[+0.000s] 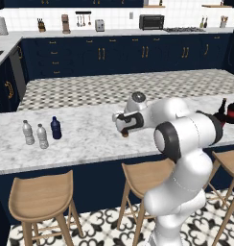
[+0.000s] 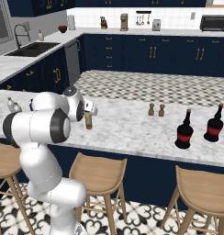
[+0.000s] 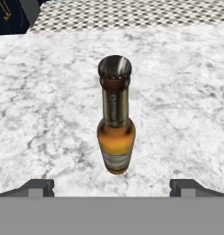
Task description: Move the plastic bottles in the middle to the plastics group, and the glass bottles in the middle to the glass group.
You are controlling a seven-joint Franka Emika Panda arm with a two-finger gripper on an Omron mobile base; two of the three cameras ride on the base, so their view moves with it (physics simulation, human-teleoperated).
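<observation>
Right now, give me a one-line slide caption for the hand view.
Open gripper poised over an upright amber bottle standing alone on the marble counter.

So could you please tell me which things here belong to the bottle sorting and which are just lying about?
Job: amber bottle; two clear water bottles and dark blue bottle; two red-banded black bottles; tool, open.
Lying about: two brown shakers, wooden stools, toaster oven.

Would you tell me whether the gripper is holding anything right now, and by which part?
Nothing is held: the gripper is open, and the amber bottle stands free on the counter.
</observation>
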